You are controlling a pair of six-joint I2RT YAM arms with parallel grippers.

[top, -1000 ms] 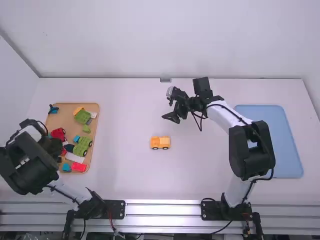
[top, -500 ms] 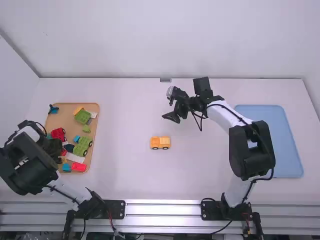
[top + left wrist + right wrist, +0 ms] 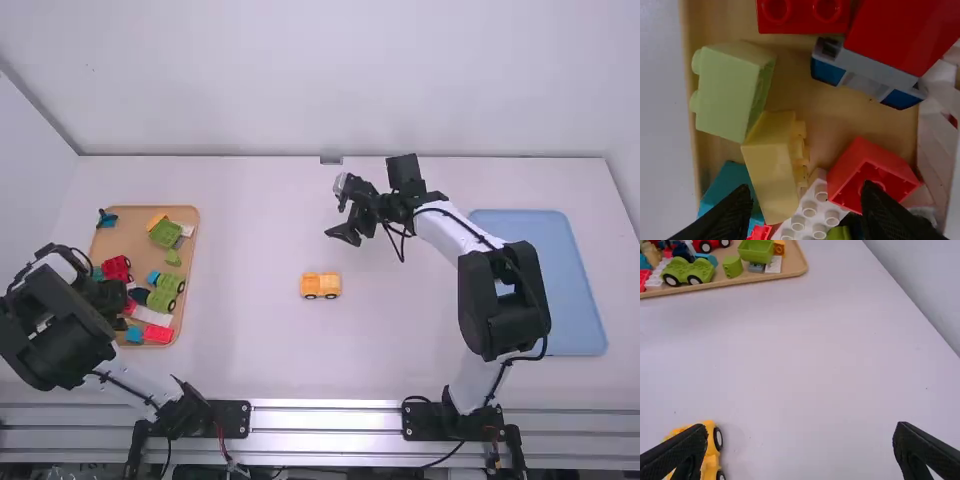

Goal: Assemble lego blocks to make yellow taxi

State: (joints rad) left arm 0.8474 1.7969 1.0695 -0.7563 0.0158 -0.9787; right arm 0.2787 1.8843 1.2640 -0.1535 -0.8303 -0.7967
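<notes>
The yellow plastic car base with black wheels [image 3: 320, 290] stands upright on the white table [image 3: 260, 350], around the middle from left to right, well apart from the tan tray [image 3: 123, 238] at the left and the blue tray [image 3: 540, 240] at the right.

The left gripper [image 3: 806, 190] is over the tan tray with its 2 fingers spread, grasping nothing. Between them, close to 1 finger, is a pale yellow plastic block with its studs facing sideways [image 3: 771, 175], beside a pale green plastic block [image 3: 725, 100] and a red hollow plastic block [image 3: 867, 175]. The right gripper [image 3: 802, 429] is released too, above the table on the far side of the car base.

The step in hand looks like picking the yellow block for the taxi's body. It should be light, stiff and rather slick; I'd take it by its 2 flat opposite sides, leaving the studs free. Neighbours could snag a finger. The car base may roll, so hold its body above the wheels while pressing.
</notes>
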